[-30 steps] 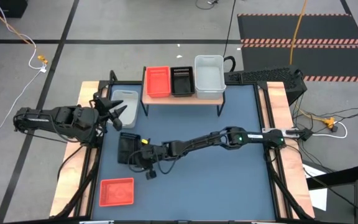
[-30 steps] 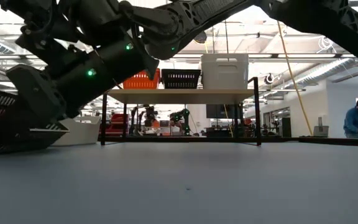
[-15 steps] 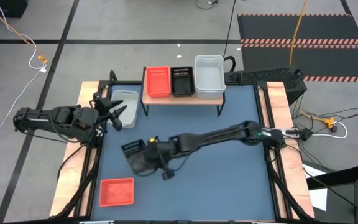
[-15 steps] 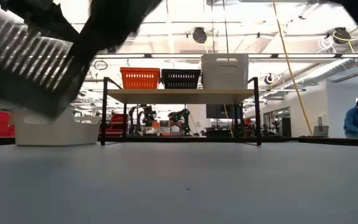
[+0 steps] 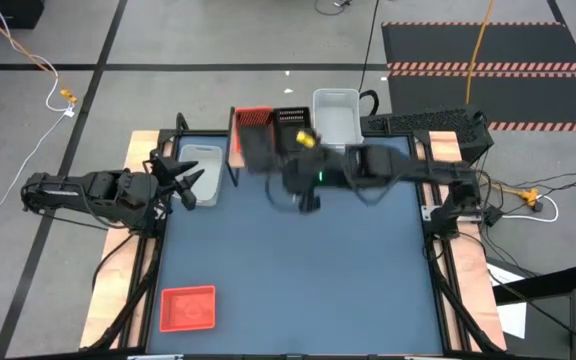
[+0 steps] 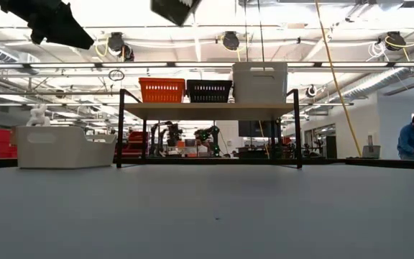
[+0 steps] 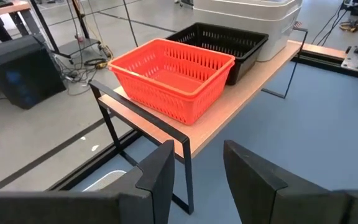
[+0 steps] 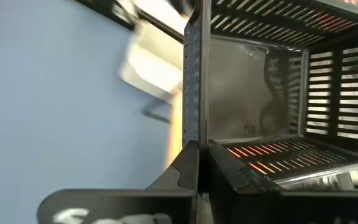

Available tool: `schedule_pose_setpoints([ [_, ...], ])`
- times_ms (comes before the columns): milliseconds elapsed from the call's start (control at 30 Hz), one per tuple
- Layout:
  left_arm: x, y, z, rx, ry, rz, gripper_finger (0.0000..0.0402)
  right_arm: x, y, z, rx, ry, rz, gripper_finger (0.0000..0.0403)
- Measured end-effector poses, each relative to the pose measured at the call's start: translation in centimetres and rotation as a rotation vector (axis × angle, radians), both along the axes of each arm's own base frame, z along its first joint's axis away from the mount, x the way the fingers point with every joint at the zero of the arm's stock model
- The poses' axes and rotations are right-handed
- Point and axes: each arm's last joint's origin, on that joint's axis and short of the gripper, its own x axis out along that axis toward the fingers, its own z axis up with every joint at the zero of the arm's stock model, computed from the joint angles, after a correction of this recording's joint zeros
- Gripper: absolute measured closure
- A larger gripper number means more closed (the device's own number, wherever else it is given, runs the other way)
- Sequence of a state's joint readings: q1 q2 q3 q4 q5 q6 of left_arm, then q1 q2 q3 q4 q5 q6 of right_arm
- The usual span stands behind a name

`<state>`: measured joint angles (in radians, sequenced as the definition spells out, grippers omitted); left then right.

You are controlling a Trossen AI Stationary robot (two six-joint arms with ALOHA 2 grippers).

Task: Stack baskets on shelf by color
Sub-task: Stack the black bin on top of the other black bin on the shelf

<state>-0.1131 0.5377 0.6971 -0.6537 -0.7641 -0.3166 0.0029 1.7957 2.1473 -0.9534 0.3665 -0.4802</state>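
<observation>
The shelf (image 6: 207, 111) at the table's far edge carries a red basket (image 7: 169, 78), a black basket (image 7: 219, 43) and a white basket (image 5: 336, 118) in a row. My right gripper (image 8: 199, 163) is shut on another black slatted basket (image 5: 258, 150), held high in front of the shelf's left part. A white basket (image 5: 200, 160) stands on the table left of the shelf, and a red basket (image 5: 188, 308) lies near the front left. My left gripper (image 7: 194, 168) hovers open by the white table basket, holding nothing. My right gripper pinches one side wall (image 8: 192, 106) of the black slatted basket at its rim, with one finger (image 8: 229, 168) inside the basket and the other outside. The basket is lifted clear of the table and tilted, its opening facing mostly up.
Wooden side boards (image 5: 458, 200) run along the table's left and right edges. The blue table top (image 5: 298, 280) lies open between the shelf and the red basket. A person (image 6: 410, 140) sits far off in the room at the right.
My right gripper has lifted the black slatted basket off the table's left middle and carried it up and toward the far edge, to the front of the shelf. The basket has tipped from flat to a tilt.
</observation>
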Motion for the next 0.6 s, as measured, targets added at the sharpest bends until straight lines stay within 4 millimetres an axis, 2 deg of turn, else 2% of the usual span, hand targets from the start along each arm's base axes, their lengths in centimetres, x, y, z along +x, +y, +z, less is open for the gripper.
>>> schedule_pose_setpoints([
  [133,0.1,0.0,0.0,0.0,0.005,0.001,0.0261,-0.5,-3.6,-0.2,-0.024,0.047,-0.076,0.04],
  [233,0.1,0.0,-0.1,0.001,0.007,0.0,0.0261,-0.8,-5.4,-0.8,-0.031,0.102,-0.116,0.04],
  [433,0.1,0.0,-0.1,0.019,0.023,-0.008,0.0261,-0.7,-7.7,-2.4,-0.022,0.215,-0.156,0.0399],
  [600,0.1,0.0,-0.1,0.027,0.03,-0.012,0.0261,-1.4,-8.4,-2.7,-0.021,0.275,-0.169,0.0397],
])
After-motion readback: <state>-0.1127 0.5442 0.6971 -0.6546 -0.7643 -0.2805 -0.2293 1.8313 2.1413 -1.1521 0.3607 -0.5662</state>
